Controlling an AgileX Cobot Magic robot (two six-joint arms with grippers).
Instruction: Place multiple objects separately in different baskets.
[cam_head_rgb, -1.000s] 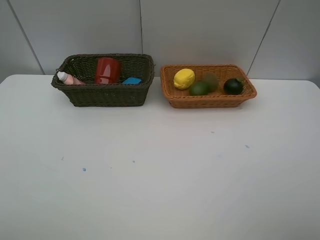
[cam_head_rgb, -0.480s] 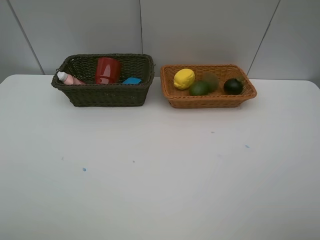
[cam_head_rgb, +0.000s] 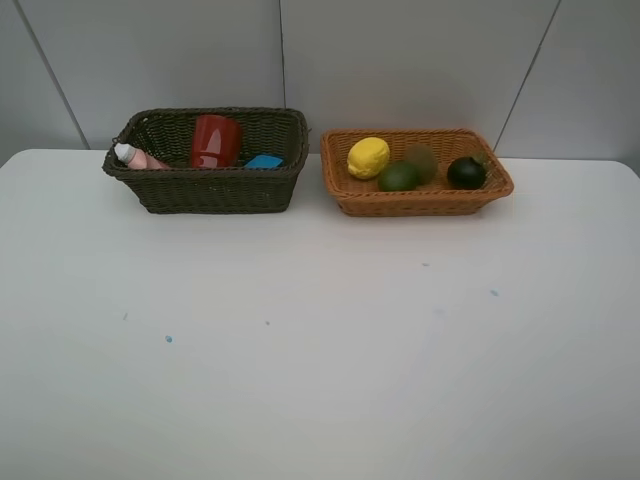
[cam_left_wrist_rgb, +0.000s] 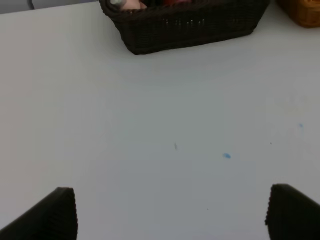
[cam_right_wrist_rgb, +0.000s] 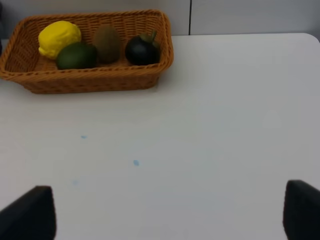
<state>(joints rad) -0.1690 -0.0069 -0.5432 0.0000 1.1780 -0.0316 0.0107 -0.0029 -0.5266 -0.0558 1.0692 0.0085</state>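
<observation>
The dark olive basket stands at the back left and holds a pink bottle, a red cup and a blue eraser. To its right, the light orange basket holds a yellow lemon, a green lime, a brown kiwi and a dark mangosteen. Neither arm shows in the high view. My left gripper is open and empty over bare table, short of the dark basket. My right gripper is likewise open and empty, short of the orange basket.
The white table carries only a few small blue specks. Grey wall panels rise right behind the baskets. A corner of the orange basket shows in the left wrist view.
</observation>
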